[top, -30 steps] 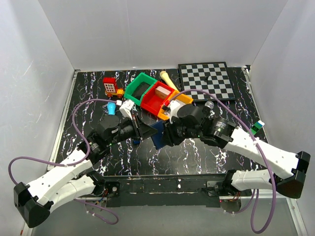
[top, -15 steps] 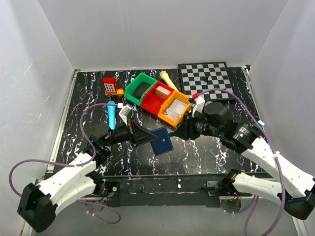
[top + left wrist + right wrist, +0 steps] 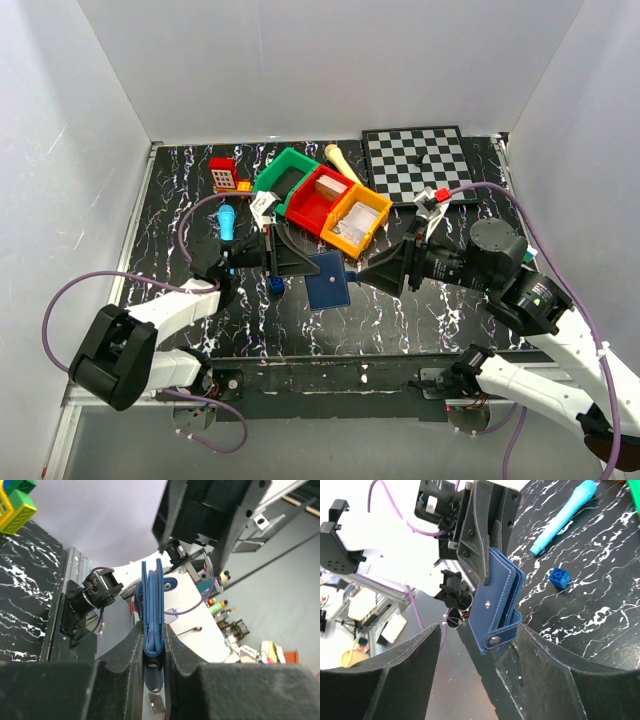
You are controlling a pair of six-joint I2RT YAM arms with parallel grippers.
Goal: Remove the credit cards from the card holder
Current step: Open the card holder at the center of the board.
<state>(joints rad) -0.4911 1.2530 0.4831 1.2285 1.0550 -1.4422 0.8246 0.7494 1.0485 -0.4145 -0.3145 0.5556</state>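
Where the card holder sits: pinched by one edge in the left gripper, and the card holder is held roughly flat between the two arms, folded, navy side out.
Left gripper: clamped tight! Both fingers press flat on the holder's faces, layers showing between them.
Right gripper: jaws wide apart, and the right gripper sits just right of the holder with nothing in it; whether it touches, I can't tell.
Right wrist view: fingers flank the holder, and one snap strap wraps its lower corner.
Count, bins: three beyond the holder, green, red, orange.
Count, cube: one blue cube, just left of the holder.
Count, microphone: one cyan toy microphone, further left.
Count, chessboard: one chessboard, well beyond the holder to the right.
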